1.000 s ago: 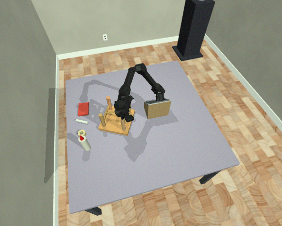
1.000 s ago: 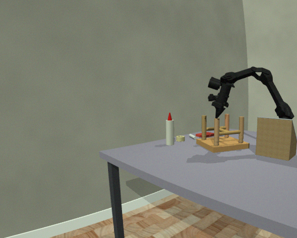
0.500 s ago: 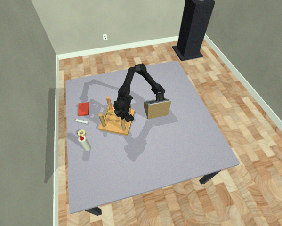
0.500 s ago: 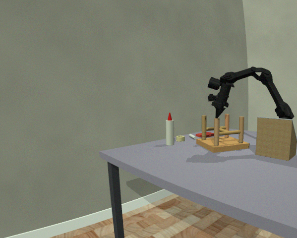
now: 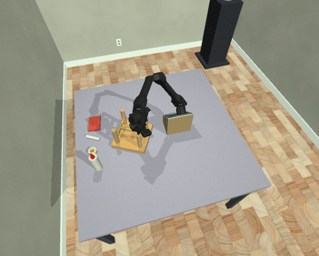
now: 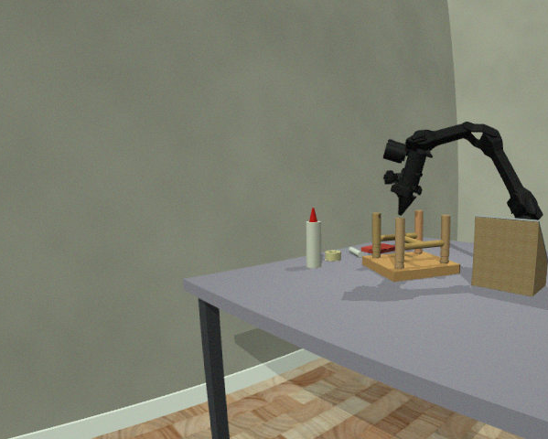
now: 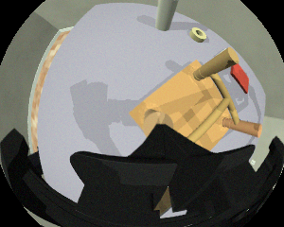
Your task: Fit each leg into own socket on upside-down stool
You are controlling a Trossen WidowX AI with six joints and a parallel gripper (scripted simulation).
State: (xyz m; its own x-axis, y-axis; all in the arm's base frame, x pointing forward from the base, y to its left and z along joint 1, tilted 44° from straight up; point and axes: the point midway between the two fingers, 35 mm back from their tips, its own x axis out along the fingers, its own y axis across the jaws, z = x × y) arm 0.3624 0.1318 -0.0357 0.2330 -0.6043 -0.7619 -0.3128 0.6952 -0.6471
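The upturned stool (image 6: 410, 268) sits seat-flat on the counter (image 6: 359, 321) with all four legs upright in their sockets, by the look of it — the closed, empty hand (image 6: 401, 208) hovers just above one leg. Retreat looks next: lift clear.

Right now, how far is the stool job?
Done: four legs stand upright in the upturned seat, which lies flat. In hand: nothing; the tool is shut, empty, just above the legs. Left: moving the arm clear of the stool.
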